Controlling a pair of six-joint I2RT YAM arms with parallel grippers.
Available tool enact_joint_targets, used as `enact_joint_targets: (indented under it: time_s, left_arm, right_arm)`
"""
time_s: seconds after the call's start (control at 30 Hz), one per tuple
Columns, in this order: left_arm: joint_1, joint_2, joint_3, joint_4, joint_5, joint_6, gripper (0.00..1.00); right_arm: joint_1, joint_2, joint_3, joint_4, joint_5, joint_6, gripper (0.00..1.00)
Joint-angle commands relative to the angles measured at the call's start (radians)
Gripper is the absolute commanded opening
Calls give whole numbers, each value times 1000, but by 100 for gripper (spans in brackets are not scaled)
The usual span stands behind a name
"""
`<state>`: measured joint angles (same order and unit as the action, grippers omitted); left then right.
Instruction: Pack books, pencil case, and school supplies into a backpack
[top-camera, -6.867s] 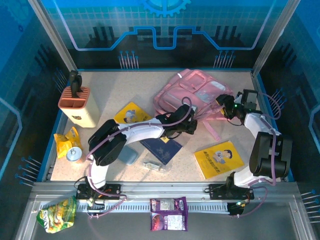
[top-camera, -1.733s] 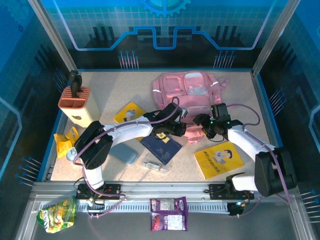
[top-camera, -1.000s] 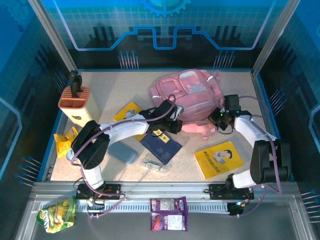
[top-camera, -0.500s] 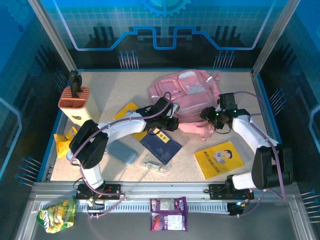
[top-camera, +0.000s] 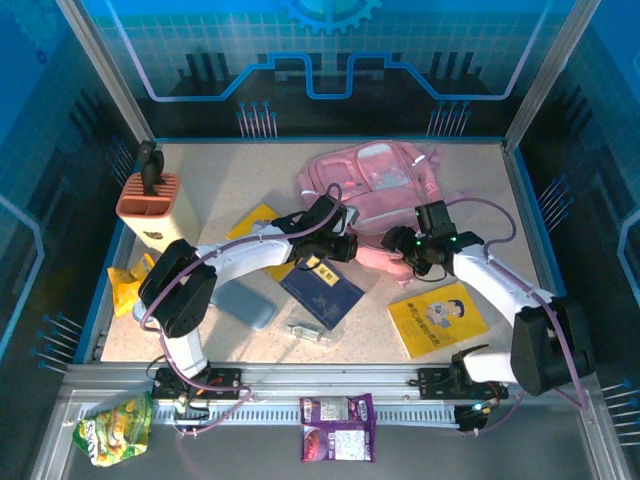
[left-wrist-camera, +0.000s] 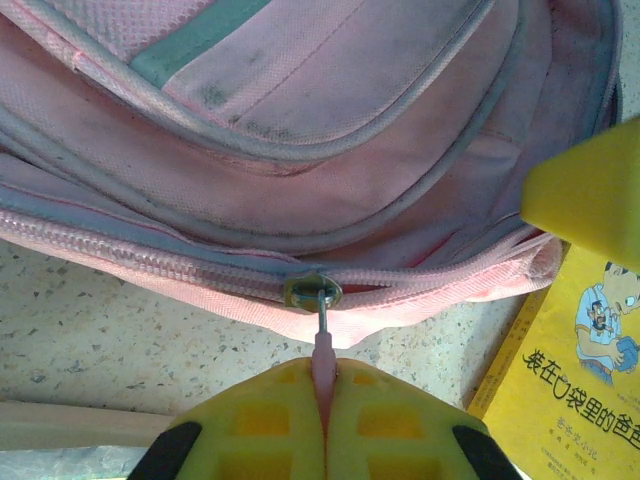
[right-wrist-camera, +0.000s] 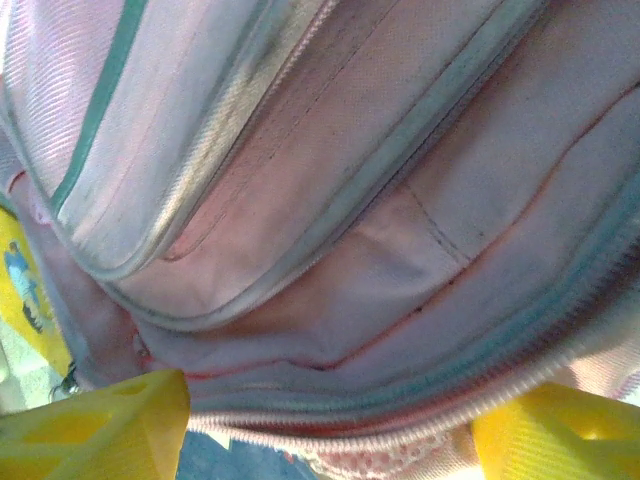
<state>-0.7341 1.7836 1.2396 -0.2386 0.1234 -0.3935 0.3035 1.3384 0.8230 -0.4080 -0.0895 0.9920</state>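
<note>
A speckled counter (top-camera: 220, 180) inside a blue-walled cell carries everything. The backpack (top-camera: 372, 185) lies flat toward the far edge with its lower side turned to the arms, which puts the zip within reach of both.

The left end effector (left-wrist-camera: 322, 372) is pinched tight on the zip pull (left-wrist-camera: 321, 335), its fingers meeting on the small pink tab below the slider. Held that way, the tab gives a firm handle for drawing the slider along the teeth. In the left wrist view the teeth look parted to the right of the slider, so I judge the zip already partly open.

The right end effector (right-wrist-camera: 330, 415) is spread wide, its fingers (right-wrist-camera: 100, 425) straddling the bag's lower seams. Whether the pads press the cloth I cannot tell. It is probably there to steady the soft bag so it does not slide after the pull.

The things to pack wait outside the bag on the near side. The navy book (top-camera: 325, 292) lies just below the left end effector, and one yellow book (top-camera: 437, 317) lies by the right arm. A second yellow book (top-camera: 255, 222) is partly under the left arm. The pencil case (top-camera: 245, 303) sits beside the navy book, and the small clear supply (top-camera: 308, 331) lies nearer the arms' bases. Nothing is packed yet.

The next move calls for a pull along the line of the zip, not away from it, or the cloth may bunch and jam the slider.
</note>
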Motion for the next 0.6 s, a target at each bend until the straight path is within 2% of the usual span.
enact_joint_targets:
  time_s: [0.0,0.07,0.2,0.37,0.57]
  left_arm:
    - [-6,-29,7,63,13,-6,0]
    - [-5,-34,8,55,6,1,0]
    - [-6,-35,12,42,-3,14,0]
    - [-4,-33,23,-6,-30,59,0]
    - [29,-30,24,-73,-97,100,0]
  right_arm:
    - [44,40,51,-32,70,17,72]
    - [42,67,51,-30,111,-5,67]
    - [26,135,96,-36,135,-54,52]
    - [4,187,112,-23,169,-113,25]
    - [-54,190,111,-16,176,-144,3]
